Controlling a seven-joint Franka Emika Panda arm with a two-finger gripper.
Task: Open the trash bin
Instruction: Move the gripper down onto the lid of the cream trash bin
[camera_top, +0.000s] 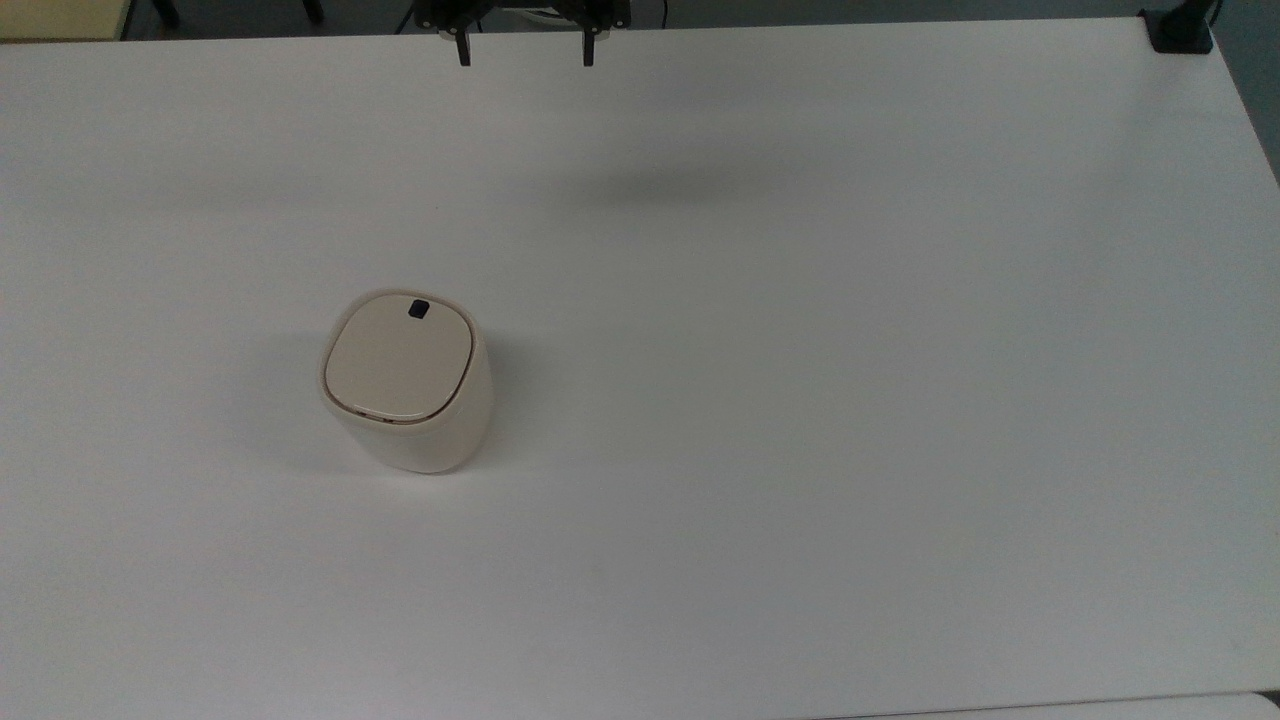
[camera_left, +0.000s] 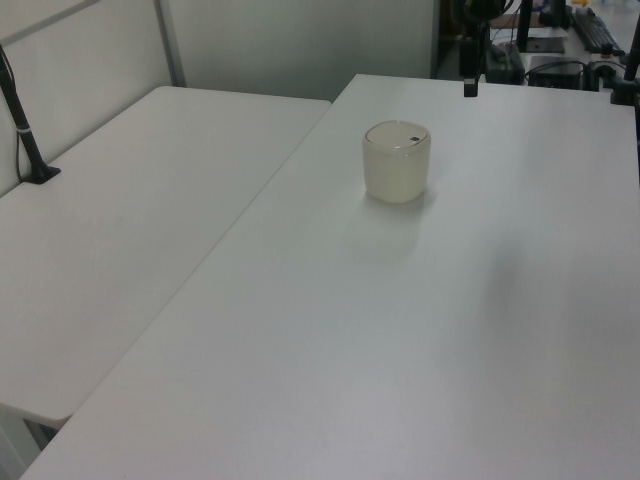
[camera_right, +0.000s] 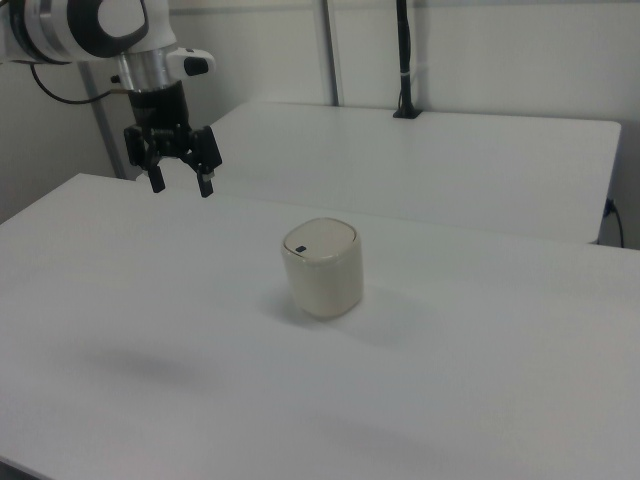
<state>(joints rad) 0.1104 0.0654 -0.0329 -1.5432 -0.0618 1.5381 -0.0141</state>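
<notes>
Gripper (camera_right: 181, 184): we see it spread wide, empty, high, far from the bin.
Bin (camera_top: 408, 380): upright mid-table (camera_top: 800, 400), lid closed.
Handling: we judge it light, smooth plastic; press the black button (camera_top: 419, 309).

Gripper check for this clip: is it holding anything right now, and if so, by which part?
Nothing is held. The gripper hangs open in the air, apart from the trash bin, which stands on the table with its lid shut.
</notes>
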